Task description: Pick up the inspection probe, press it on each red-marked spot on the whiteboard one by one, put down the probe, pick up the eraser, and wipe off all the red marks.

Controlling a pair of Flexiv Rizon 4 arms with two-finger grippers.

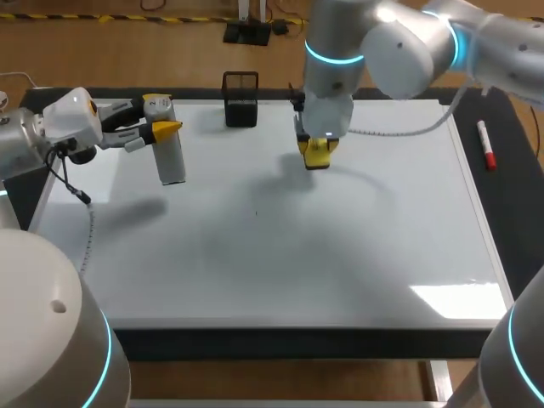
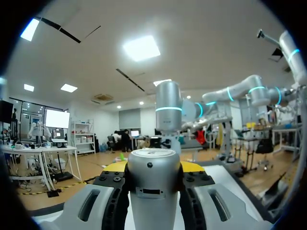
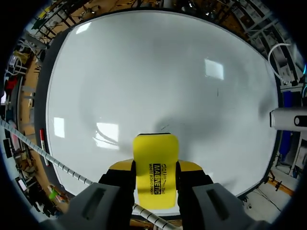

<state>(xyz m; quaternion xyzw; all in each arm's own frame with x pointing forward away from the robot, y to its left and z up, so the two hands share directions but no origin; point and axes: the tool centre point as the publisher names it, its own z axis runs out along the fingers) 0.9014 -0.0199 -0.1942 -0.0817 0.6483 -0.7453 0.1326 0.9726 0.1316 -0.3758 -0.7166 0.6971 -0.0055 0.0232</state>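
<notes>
My left gripper [image 1: 161,129] is shut on the grey cylindrical inspection probe [image 1: 172,153], held above the far left part of the whiteboard [image 1: 297,255]. In the left wrist view the probe [image 2: 153,191] fills the gap between that gripper's [image 2: 153,168] fingers. My right gripper [image 1: 316,146] points down over the board's far middle, shut on the yellow eraser [image 1: 317,155]. The right wrist view shows the eraser [image 3: 154,170] clamped in the gripper [image 3: 154,178], its far end close to the whiteboard [image 3: 144,72]. I see no red marks on the board, only a tiny dark speck [image 1: 256,212].
A black holder [image 1: 240,100] stands at the board's far edge. A red-capped marker [image 1: 486,146] lies on the dark mat right of the board. The probe's tip [image 3: 288,119] shows beside the board in the right wrist view.
</notes>
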